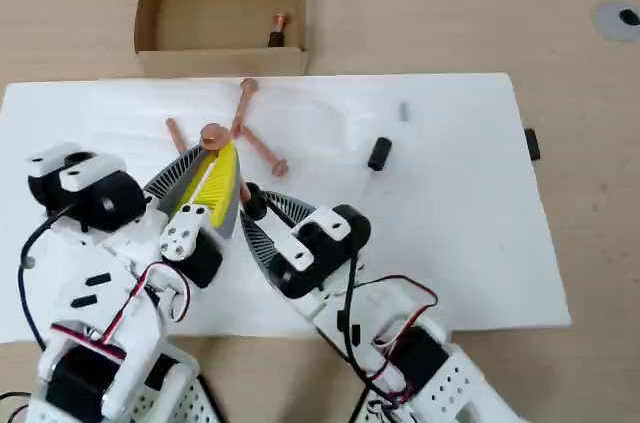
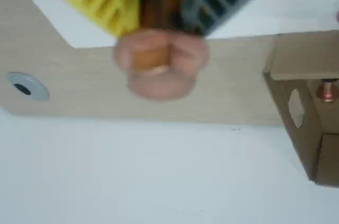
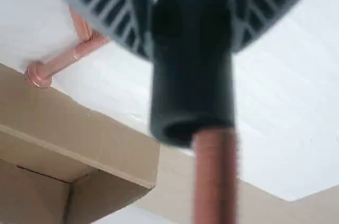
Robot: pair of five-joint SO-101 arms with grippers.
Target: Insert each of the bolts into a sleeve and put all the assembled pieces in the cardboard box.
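High view: over the white sheet [image 1: 460, 243], the left gripper [image 1: 214, 151] clamps a bolt [image 1: 213, 135]. Just right of it, the right gripper [image 1: 250, 203] clenches a black sleeve [image 3: 192, 60] with a copper shaft at its mouth. Any tilt between them could jam the shaft or twist a piece loose, well short of the box [image 1: 150, 13] at the far edge.

The left gripper [image 1: 214, 151] grips a bolt [image 1: 213, 135], the right gripper [image 1: 252, 209] beside it a sleeve [image 1: 257, 203]. Loose bolts [image 1: 262, 150] lie just beyond; an assembled piece [image 1: 277, 32] lies in the far cardboard box [image 1: 220, 62].
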